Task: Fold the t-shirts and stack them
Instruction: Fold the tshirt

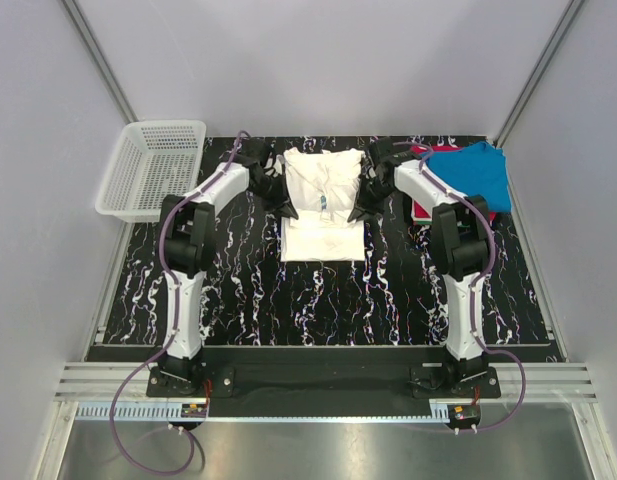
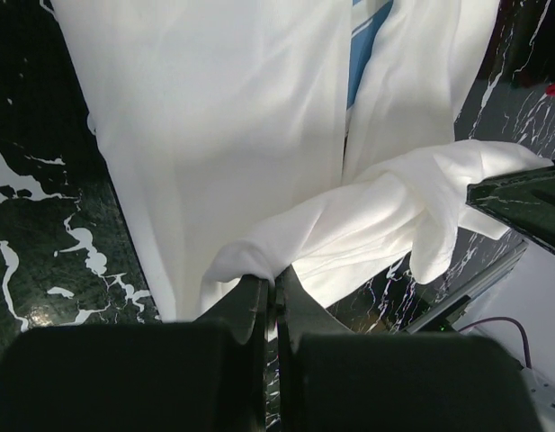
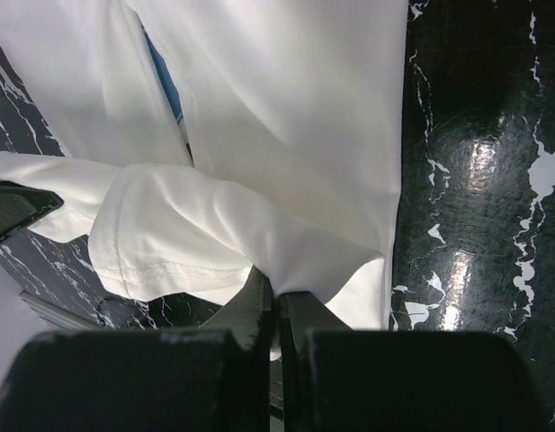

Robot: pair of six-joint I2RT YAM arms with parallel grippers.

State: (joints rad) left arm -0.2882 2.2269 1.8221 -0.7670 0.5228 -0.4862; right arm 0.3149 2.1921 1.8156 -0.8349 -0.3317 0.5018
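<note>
The white mesh basket sits at the far left corner of the worktop, overhanging its left edge. All the shirts lie outside it.

The white t-shirt lies flat at the middle of the far edge. Both sides are turned inward, and a strip of blue print shows in the gap between them. Its near end reaches about halfway toward the near edge.

The left tool is clenched on a bunched fold of the white cloth at the shirt's left side. The right tool is clenched the same way on the hem at the shirt's right side. In the overhead view both tools flank the shirt's upper half.

A blue t-shirt lies crumpled at the far right corner on top of a red/pink t-shirt, close to the right edge and just beside the right arm.

Between the white shirt's near end and the arm bases at the near edge, the marbled surface shows bare. Narrower bare strips run along the left and right edges.
</note>
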